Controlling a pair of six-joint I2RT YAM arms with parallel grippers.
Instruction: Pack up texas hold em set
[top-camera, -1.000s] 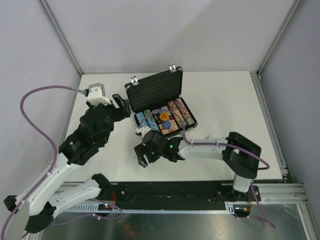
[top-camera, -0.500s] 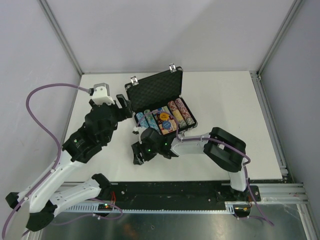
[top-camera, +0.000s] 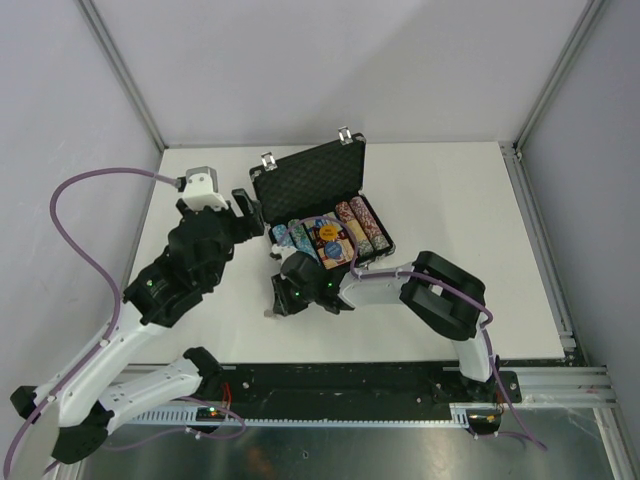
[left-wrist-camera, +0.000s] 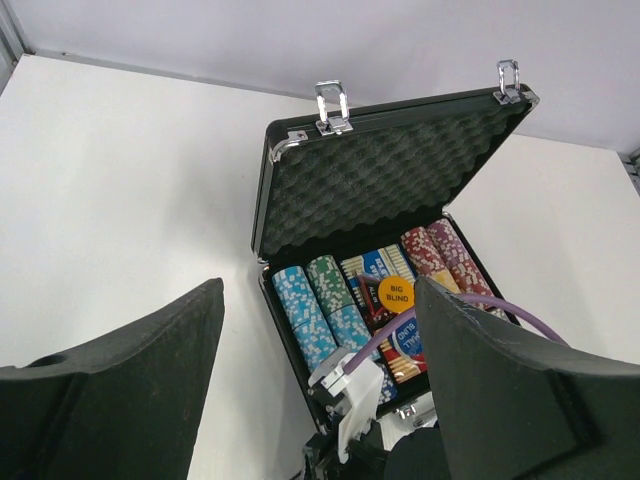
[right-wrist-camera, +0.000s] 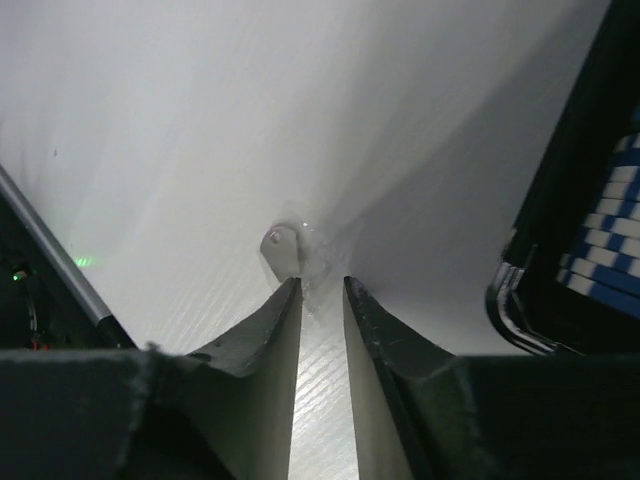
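Left gripper (left-wrist-camera: 320, 290) spread wide at 9 o'clock of briefcase (left-wrist-camera: 400, 170); right gripper (right-wrist-camera: 322, 283) nearly together by white bit (right-wrist-camera: 282, 245), grip unclear

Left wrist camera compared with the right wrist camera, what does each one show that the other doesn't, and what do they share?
Only the left wrist: the foam-lined lid standing open, the BIG BLIND button, the red chip rows, and the left gripper with fingers wide apart.
Only the right wrist: the right gripper, fingers nearly together, with a small pale object at their tips; I cannot tell what it is.
Both: the black case, its blue-and-white chips, the white table.
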